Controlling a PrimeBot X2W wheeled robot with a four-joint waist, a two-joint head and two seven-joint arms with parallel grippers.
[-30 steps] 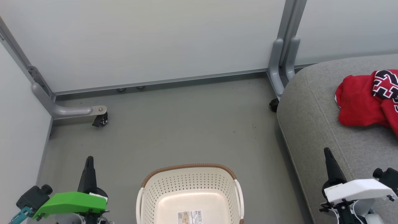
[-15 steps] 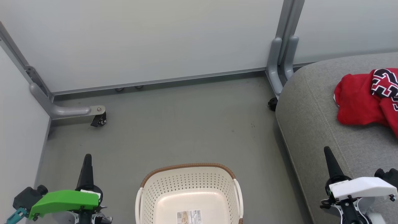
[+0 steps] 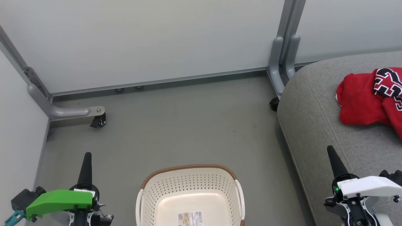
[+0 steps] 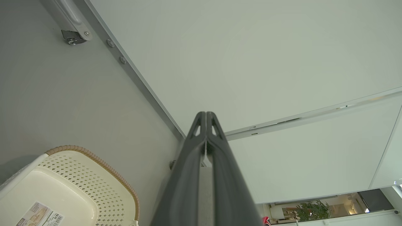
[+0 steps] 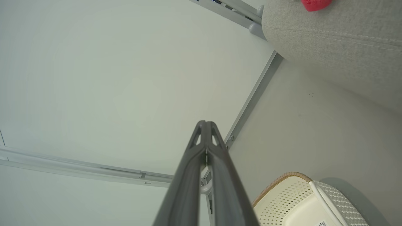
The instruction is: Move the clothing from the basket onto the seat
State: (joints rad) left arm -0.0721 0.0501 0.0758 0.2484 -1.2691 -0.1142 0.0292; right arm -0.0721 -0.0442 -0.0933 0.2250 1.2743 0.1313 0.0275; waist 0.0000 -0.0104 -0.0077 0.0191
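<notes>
We see a grey floor (image 3: 188, 125) bearing the cream perforated laundry basket (image 3: 188, 166) at the bottom middle of the head view, with a paper label (image 3: 190, 217) flat on the basket's bottom. To the right, well apart from the basket, the grey upholstered seat (image 3: 314, 125) stands on the same floor. On the seat's top lie the plain red garment (image 3: 358, 100) and, touching it, the red jersey (image 3: 388, 82) with black-and-white lettering. A partition foot (image 3: 75, 111) with a caster rests on the floor at far left.

Red clothing (image 3: 361, 103) heaped on grey seat (image 3: 317, 125), cream basket (image 3: 188, 191) on floor
</notes>
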